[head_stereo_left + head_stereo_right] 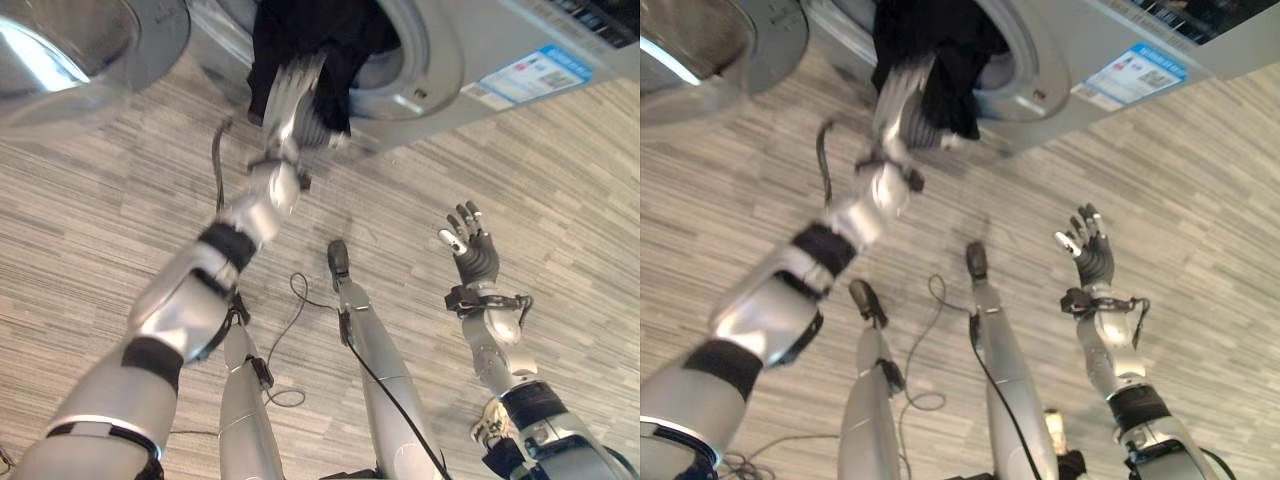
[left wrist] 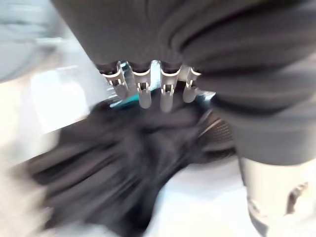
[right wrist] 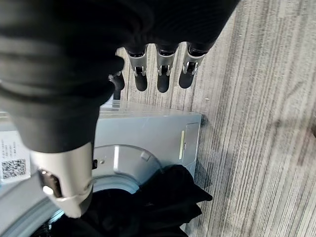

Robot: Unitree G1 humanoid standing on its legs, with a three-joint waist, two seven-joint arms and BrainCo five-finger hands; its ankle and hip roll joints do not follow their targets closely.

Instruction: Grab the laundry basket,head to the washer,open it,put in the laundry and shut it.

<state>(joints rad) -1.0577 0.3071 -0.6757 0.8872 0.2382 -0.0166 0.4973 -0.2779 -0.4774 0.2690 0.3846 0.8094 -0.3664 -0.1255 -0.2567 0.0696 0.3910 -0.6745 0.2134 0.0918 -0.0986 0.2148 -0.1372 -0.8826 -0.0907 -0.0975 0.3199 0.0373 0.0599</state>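
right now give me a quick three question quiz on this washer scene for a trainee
1. True or false: the washer door is open.
2. The black laundry is: A) on the floor, B) hanging out of the drum opening, C) in a basket.
3. Which hand is at the laundry?

Key:
1. True.
2. B.
3. The left hand; the right hand is held apart over the floor, fingers straight.
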